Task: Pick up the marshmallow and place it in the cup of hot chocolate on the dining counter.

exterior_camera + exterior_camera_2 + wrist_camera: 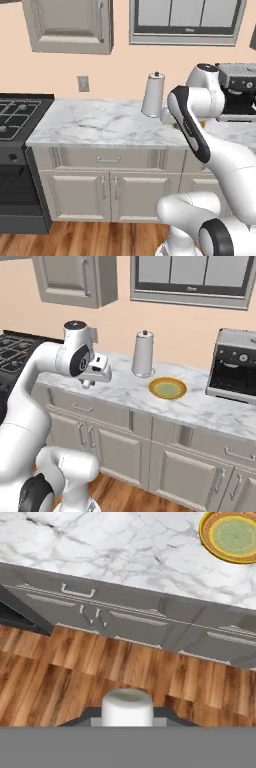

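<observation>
The marshmallow, a small white soft-edged block, sits between my two dark fingertips at the bottom of the hand view. My gripper is shut on it. From the right base view, the gripper hangs over the front edge of the wall counter, left of the paper-towel roll. The hand looks down past the counter edge at the cabinet fronts and the wooden floor. The cup of hot chocolate and the dining counter are out of view.
On the wall counter stand a tall white paper-towel roll, a yellow-rimmed plate and a coffee machine. A black stove adjoins the counter on the left.
</observation>
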Tool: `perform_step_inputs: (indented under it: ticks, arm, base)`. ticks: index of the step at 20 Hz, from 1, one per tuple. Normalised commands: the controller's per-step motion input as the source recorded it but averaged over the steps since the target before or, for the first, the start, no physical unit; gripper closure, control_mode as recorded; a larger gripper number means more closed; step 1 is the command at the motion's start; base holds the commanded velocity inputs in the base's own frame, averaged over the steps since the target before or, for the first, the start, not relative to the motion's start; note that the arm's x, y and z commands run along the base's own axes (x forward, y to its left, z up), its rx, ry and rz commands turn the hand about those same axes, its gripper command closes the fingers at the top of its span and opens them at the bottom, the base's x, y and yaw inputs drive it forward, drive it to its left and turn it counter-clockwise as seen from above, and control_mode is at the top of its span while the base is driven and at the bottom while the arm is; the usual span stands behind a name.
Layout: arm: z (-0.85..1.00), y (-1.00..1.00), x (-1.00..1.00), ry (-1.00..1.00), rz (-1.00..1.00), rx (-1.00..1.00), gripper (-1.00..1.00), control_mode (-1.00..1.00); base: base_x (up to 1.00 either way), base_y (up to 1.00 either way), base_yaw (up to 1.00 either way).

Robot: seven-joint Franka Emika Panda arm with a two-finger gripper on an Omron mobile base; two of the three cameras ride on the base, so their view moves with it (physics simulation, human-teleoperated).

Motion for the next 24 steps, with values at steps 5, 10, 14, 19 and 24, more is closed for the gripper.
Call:
perform_step_inputs:
  ticks: [5,10,14,19,24]
  arm:
    - [0.0,0.0,0.0,0.0,0.0,0.0,1.0,1.0]
    - [0.0,0.0,0.0,0.0,0.0,0.0,1.0,1.0]
    - [0.0,0.0,0.0,0.0,0.0,0.0,1.0,1.0]
    - [0.0,0.0,0.0,0.0,0.0,0.0,1.0,1.0]
    - [0.0,0.0,0.0,0.0,0.0,0.0,1.0,1.0]
  base:
    - [-0.31,0.01,0.95]
    - [-0.01,0.0,1.0]
    - [-0.13,0.0,1.0]
    - [-0.22,0.0,1.0]
    - [-0.02,0.03,0.95]
